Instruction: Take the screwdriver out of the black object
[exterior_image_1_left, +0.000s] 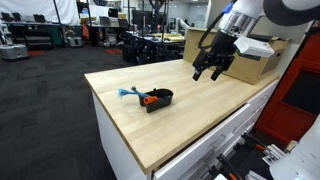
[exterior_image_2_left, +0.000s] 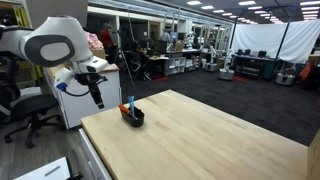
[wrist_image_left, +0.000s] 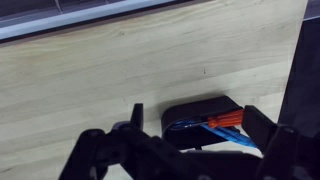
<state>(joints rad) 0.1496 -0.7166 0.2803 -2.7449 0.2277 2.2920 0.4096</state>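
The black bowl sits on the light wooden table. In it lie the orange-handled screwdriver and a light-blue-handled item that sticks out over the rim. The bowl also shows in an exterior view and in the wrist view, with the orange handle across it. My gripper hangs open and empty above the table, well apart from the bowl; it also shows in an exterior view. In the wrist view its fingers frame the bowl from above.
A large cardboard box stands on the table's far end behind my gripper. The table edge drops off near the bowl. Lab desks, chairs and equipment fill the background.
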